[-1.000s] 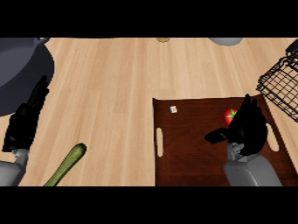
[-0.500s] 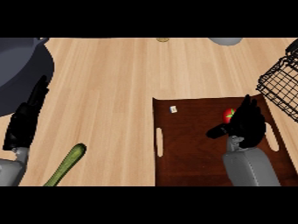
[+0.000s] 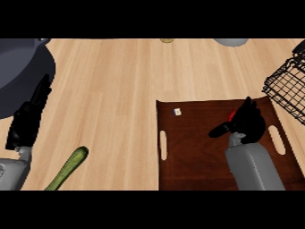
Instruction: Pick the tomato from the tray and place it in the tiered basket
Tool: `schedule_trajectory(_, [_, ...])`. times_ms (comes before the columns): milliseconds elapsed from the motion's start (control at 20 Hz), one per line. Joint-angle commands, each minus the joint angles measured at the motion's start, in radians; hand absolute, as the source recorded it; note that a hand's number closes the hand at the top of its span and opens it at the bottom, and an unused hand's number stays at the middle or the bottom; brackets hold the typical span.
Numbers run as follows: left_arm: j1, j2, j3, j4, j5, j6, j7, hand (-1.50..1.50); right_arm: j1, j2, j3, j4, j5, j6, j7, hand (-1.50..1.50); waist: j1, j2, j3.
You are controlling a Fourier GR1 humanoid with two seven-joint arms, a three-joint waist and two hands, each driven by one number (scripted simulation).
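Observation:
The tomato (image 3: pixel 231 116) lies at the far right of the brown tray (image 3: pixel 194 152); only a red sliver of it shows at the left edge of my right hand (image 3: pixel 248 121). That hand sits over the tomato with its fingers pointing away from me and its thumb (image 3: pixel 218 131) spread out to the left. The black wire tiered basket (image 3: pixel 298 87) stands at the right edge, just beyond the tray. My left hand (image 3: pixel 28 117) rests at the far left, fingers straight and holding nothing.
A large dark pan (image 3: pixel 9 74) fills the upper left, beside my left hand. A green zucchini (image 3: pixel 69 167) lies on the wooden counter at the lower left. A small white scrap (image 3: pixel 177 111) sits on the tray's far left. A grey bowl (image 3: pixel 230 42) stands at the back.
My right hand has shifted slightly left over the tomato, hiding its green top and most of the red. The tomato has stayed put, and my left hand has moved slightly forward.

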Motion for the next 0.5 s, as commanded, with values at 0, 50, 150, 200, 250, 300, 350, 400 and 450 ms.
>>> schedule_trajectory(0, [0.076,0.020,0.018,-0.122,-0.013,-0.016,0.061,0.00,0.049,0.006,-0.007,0.064,-0.035,-0.090,-0.004,-1.50,0.005,-0.002,0.001])
schedule_trajectory(50, [0.036,-0.014,0.004,-0.107,-0.049,-0.003,0.080,0.00,-0.034,0.006,-0.016,0.099,-0.066,-0.050,0.012,1.50,0.003,-0.001,0.001])
schedule_trajectory(150, [-0.002,-0.012,0.031,-0.027,-0.028,-0.014,0.031,0.00,-0.048,-0.021,-0.035,0.057,-0.141,0.130,-0.058,1.50,-0.003,0.000,0.000])
schedule_trajectory(200, [0.021,-0.016,0.027,-0.028,-0.037,-0.012,0.013,0.00,-0.012,-0.029,0.009,0.087,-0.083,0.119,-0.064,1.50,-0.001,0.000,0.000])
schedule_trajectory(250, [-0.005,-0.013,0.011,-0.076,-0.030,-0.017,0.084,0.00,-0.061,-0.041,0.030,0.168,-0.028,0.101,-0.067,1.50,0.008,0.002,0.001])
schedule_trajectory(300, [-0.002,-0.022,0.015,-0.042,-0.037,-0.021,0.047,0.00,-0.058,-0.041,0.061,0.109,0.004,0.139,-0.015,1.50,0.000,0.000,0.000])
schedule_trajectory(350, [0.036,-0.055,-0.012,-0.064,-0.073,0.007,0.033,0.00,-0.023,-0.031,0.053,0.167,0.015,0.049,-0.059,1.50,0.002,0.000,0.000])
schedule_trajectory(400, [-0.001,-0.070,0.004,-0.009,-0.088,0.011,0.007,0.00,-0.062,-0.023,0.056,0.151,0.022,0.062,-0.033,1.50,-0.001,0.001,0.000])
schedule_trajectory(450, [-0.009,-0.039,0.044,-0.055,-0.065,-0.038,0.072,0.00,-0.056,-0.034,0.035,0.142,-0.007,0.066,-0.061,1.50,0.000,0.000,0.000])
